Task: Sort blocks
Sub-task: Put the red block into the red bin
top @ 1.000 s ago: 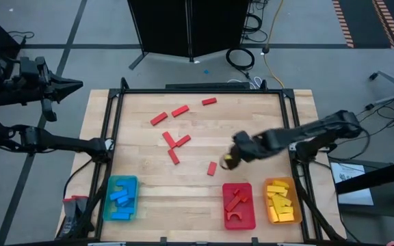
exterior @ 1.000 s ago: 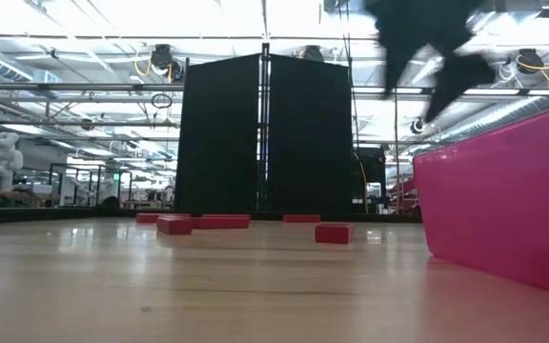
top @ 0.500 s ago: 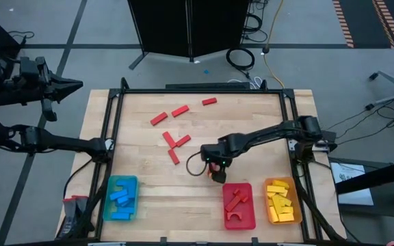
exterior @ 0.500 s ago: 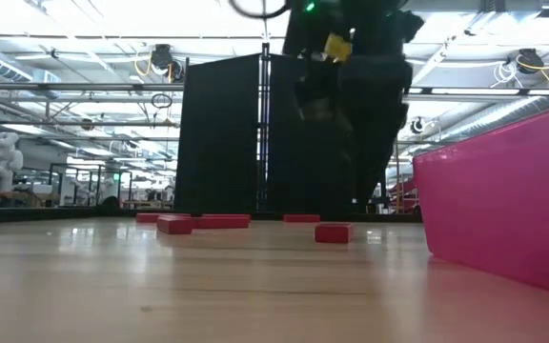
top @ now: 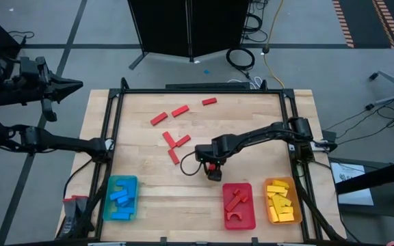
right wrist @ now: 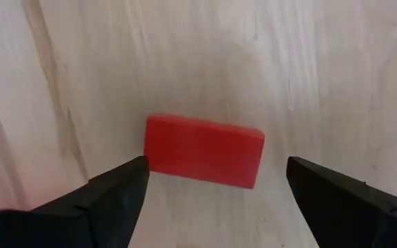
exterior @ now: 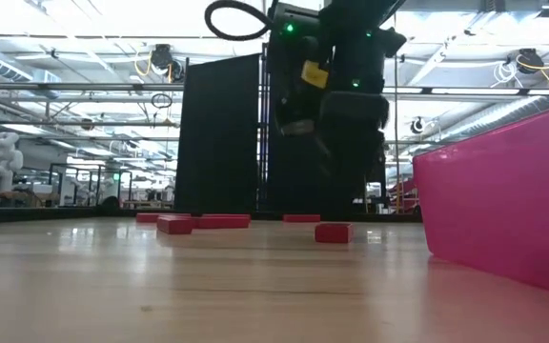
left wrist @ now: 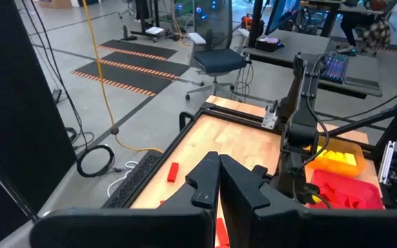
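with its fingers spread wide, the right gripper [right wrist: 209, 196] hangs directly over a red block [right wrist: 204, 151], which lies on the table [top: 252, 116] between them, its long axis seemingly spanning the gap; the left gripper [left wrist: 218, 187], pressed together, waits far off.

From above, the right hand [top: 213, 166] covers most of the red block [top: 214, 173] beneath it, so only a sliver of red shows there. In the right wrist view both dark fingers [right wrist: 109, 200] run off the picture's edge, their bases unseen. At tabletop height the pink tray [exterior: 503, 205] is cut by the right edge, and the arm above that red block leaves through the top. The left hand [left wrist: 218, 180] blocks part of the tabletop [left wrist: 243, 141] behind it. The blue blocks [top: 120, 198] in their tray overlap too closely to count.
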Controlling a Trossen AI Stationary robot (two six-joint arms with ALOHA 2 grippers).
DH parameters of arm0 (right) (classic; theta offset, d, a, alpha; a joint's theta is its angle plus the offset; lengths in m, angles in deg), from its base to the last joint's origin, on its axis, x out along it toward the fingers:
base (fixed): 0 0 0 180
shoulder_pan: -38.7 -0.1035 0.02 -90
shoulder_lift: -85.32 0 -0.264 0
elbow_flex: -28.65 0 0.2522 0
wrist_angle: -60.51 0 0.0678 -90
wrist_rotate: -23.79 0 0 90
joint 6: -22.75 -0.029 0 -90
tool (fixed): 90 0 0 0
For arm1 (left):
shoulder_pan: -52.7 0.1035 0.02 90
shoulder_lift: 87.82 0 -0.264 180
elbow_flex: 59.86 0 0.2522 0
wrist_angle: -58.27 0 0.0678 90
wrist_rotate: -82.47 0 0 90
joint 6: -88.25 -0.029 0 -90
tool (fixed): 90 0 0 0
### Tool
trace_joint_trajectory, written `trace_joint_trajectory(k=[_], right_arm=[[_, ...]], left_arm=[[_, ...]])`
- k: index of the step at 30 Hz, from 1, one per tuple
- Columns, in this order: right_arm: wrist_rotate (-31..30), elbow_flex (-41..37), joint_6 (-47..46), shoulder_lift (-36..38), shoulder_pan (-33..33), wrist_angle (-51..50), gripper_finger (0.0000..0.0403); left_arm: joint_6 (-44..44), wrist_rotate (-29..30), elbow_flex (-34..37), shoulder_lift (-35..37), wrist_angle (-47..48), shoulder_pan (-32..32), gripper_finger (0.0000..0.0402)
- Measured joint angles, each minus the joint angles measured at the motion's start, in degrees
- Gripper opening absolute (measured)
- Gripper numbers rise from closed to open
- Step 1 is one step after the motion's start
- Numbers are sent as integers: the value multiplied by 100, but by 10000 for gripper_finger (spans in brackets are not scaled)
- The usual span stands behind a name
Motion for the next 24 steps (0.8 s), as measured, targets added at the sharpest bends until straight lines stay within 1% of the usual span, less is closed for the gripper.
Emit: trace_joint_trajectory(k=[3,8,13,15,21,24], right_arm=[[29,0,-243,0,17,180,338],[297,0,-551,0,-38,323,338],[230,0,-583,-13,-58,316,338],[120,2,-594,-107,-55,310,338],[204,26,-655,-539,-69,416,338],[44,39,-948,-628,-79,356,330]], left_arm=[[0,0,0,0,2,0,16],[-5,0,0,0,2,0,16],[-46,-4,0,0,2,0,16],[-48,-4,0,0,2,0,16],[-48,-11,0,0,2,0,16],[-43,-11,0,0,2,0,16]])
